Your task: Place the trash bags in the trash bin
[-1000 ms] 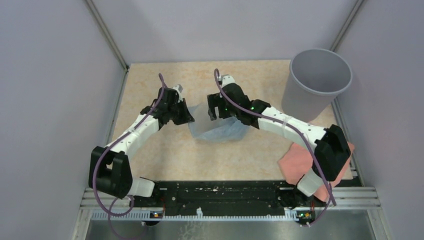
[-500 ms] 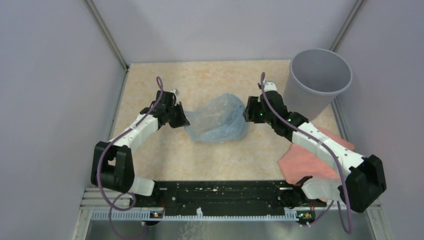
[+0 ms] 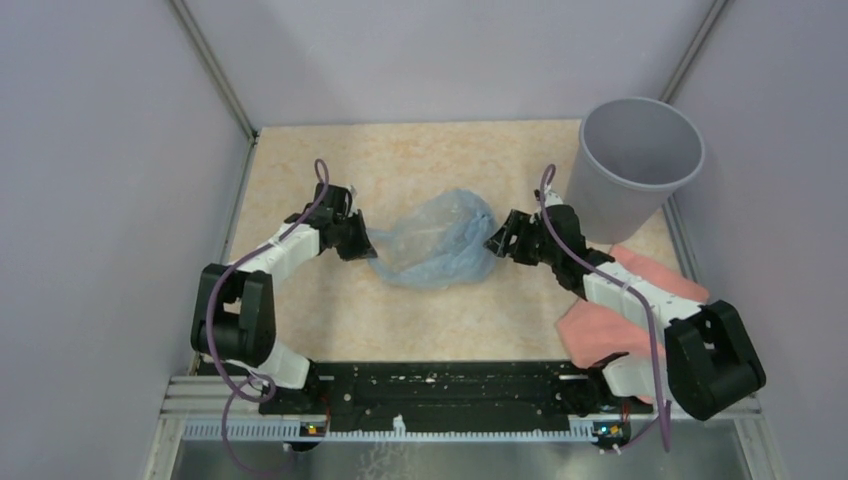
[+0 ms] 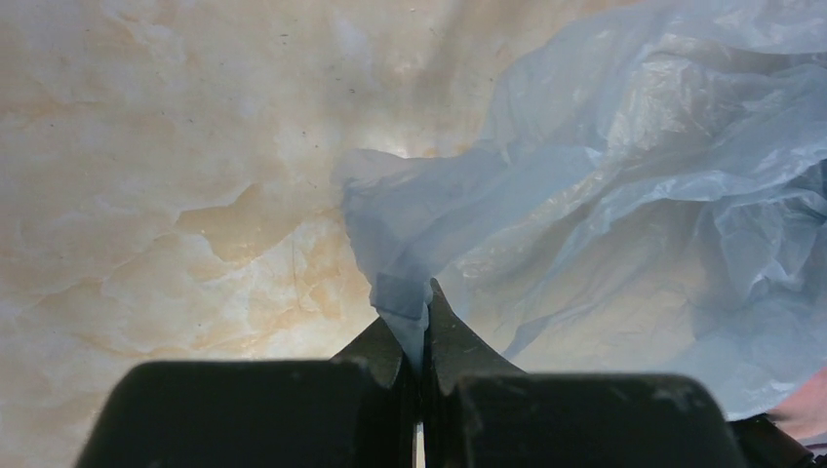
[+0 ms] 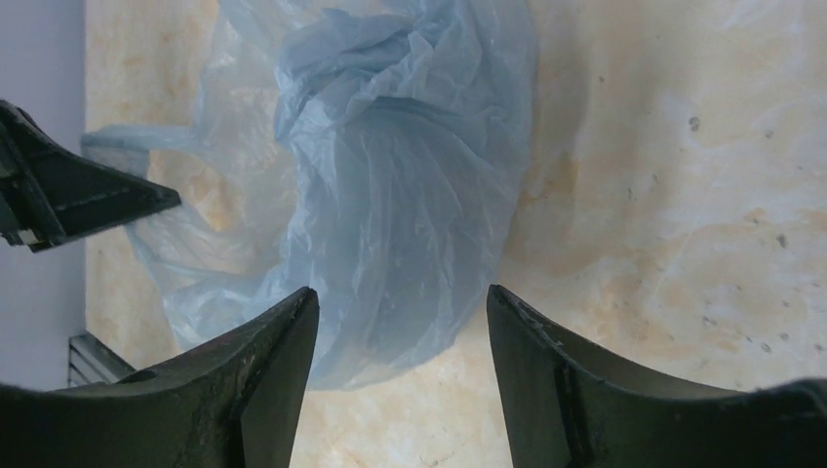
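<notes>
The trash bag, a thin pale blue film full of creases, lies bunched on the desk near its middle, between the two arms. It is outside the trash bin, which stands upright at the far right corner of the desk, well apart from the bag, with its mouth uncovered.

The left claw sits low at the bag's left edge. In the left wrist view its two fingers are clenched together on a drawn-out corner of the plastic; a narrow pinch of film runs out from between the tips, and the rest of the bag spreads away to the right over the marbled beige surface.

The right claw is at the bag's right edge, pointing left towards it. In the right wrist view its dark fingers stand spread apart, released, and the crumpled bulk of the bag shows in the gap between them and beyond. Whether either finger touches the plastic cannot be told. The tip of the left claw shows at the left edge of that view, holding the stretched corner.

A salmon-pink cloth lies flat on the near right part of the desk, partly under the right arm, near the foot of the bin.
</notes>
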### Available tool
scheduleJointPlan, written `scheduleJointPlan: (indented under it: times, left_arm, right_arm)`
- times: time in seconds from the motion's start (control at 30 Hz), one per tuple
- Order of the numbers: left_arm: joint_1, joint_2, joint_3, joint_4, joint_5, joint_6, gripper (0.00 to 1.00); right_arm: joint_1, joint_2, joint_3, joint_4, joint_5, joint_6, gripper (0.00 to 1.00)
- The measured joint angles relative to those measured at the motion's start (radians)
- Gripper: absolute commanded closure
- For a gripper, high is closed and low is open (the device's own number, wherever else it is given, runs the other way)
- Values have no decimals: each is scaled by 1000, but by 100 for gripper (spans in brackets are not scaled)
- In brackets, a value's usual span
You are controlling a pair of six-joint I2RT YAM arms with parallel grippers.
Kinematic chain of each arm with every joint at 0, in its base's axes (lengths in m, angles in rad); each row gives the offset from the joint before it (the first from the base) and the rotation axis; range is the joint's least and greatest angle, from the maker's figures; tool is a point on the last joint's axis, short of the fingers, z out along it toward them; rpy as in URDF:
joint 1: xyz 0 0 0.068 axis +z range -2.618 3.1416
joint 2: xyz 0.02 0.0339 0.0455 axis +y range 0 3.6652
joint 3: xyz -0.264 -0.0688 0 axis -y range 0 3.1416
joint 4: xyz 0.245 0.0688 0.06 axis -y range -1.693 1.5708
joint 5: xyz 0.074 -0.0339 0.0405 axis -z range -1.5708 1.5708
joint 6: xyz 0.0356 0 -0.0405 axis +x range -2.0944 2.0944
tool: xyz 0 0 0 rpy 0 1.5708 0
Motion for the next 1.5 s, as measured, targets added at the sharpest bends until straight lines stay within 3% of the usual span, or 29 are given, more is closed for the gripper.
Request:
scheduleJointPlan:
  times: [0.17,0.23,0.3,0.47,0.5,0.67,0.77,0.83,0.93,1.07,1.2,1.3,1.33,1.5]
  left_arm:
    - [6,50,9,0,20,-1,100]
    - [6,60,17,-2,25,-1,100]
    - [6,65,30,-2,31,0,100]
    - [6,75,74,-2,53,1,100]
    - [6,75,83,-4,60,2,100]
    - [2,64,211,-58,132,5,100]
    - [-54,32,425,-92,132,5,100]
    - [-151,-10,608,-53,95,24,100]
    - [-278,-156,670,84,60,48,100]
    - [-239,-312,483,199,58,34,100]
    - [-185,-203,193,251,65,9,100]
    - [-184,-93,6,162,53,1,100]
    - [-184,-88,-26,116,51,0,100]
    - [-185,-130,-3,106,33,2,100]
  right_arm:
    - [-21,114,-27,138,-56,41,28]
    - [-22,149,-33,174,-65,46,30]
    - [-23,186,-36,217,-72,52,41]
    - [-23,253,-24,254,-92,61,95]
    - [-22,254,-8,227,-86,59,100]
    - [26,212,225,-65,50,-37,100]
    - [145,161,508,-258,226,-147,100]
    - [285,121,726,-293,356,-240,100]
    - [435,43,859,-246,436,-329,100]
    - [382,23,778,-146,475,-351,100]
    - [343,204,485,-83,464,-306,100]
    - [356,296,285,-225,443,-281,99]
    - [360,296,264,-278,440,-279,95]
    - [365,201,311,-269,430,-269,51]
